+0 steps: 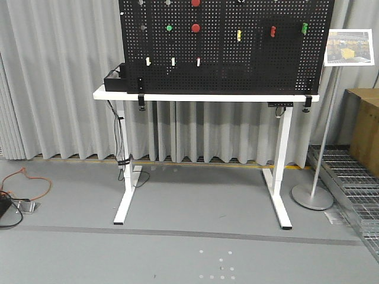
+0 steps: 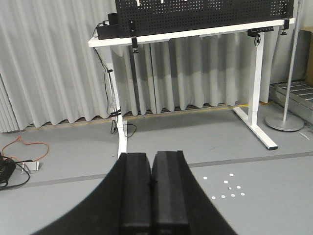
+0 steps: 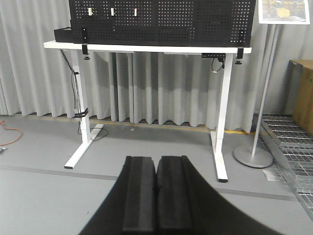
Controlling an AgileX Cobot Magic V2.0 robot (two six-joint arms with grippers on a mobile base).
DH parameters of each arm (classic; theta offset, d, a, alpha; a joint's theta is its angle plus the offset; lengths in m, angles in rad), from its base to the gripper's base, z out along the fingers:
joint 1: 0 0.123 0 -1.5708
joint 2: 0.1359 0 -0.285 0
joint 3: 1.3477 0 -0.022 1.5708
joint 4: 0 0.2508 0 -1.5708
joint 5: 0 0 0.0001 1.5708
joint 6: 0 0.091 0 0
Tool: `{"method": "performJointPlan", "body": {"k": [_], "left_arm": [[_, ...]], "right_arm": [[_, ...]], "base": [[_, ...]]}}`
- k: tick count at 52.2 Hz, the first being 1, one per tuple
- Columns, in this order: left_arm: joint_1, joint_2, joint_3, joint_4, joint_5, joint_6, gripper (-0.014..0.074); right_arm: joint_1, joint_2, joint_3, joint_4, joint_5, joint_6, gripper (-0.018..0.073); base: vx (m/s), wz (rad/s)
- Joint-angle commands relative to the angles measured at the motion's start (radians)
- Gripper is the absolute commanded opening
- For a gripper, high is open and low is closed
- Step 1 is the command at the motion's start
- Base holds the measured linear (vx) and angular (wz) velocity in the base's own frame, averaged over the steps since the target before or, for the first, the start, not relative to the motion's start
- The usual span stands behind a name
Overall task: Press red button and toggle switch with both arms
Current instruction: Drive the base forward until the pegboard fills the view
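- The left gripper (image 2: 152,164) is closed. Its two black fingers are pressed together with nothing between them, and it is low over the grey floor (image 2: 274,196).
- The white table (image 2: 161,38) carrying the black pegboard (image 2: 205,14) stands well ahead of this gripper, higher and a little to its right.
- On the pegboard, three white toggle switches (image 1: 173,61) sit in a row. The red button (image 1: 195,28) is above the rightmost switch, with a green button (image 1: 169,28) to its left.
- The right gripper (image 3: 156,164) is also closed and holds nothing. The pegboard is well ahead of it and above, and the white switches are up to its left.
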Motion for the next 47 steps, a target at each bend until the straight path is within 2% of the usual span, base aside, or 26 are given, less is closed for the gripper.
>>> {"method": "performJointPlan", "body": {"k": [1, 47], "left_arm": [[-0.002, -0.015, 0.028, 0.001, -0.083, -0.008, 0.0001], [-0.002, -0.015, 0.028, 0.001, -0.083, -0.008, 0.0001]], "right_arm": [[-0.006, -0.016, 0.012, -0.005, -0.082, -0.006, 0.0000], [-0.006, -0.016, 0.012, -0.005, -0.082, -0.006, 0.0000]], "base": [[0.00, 0.00], [0.02, -0.02]]}}
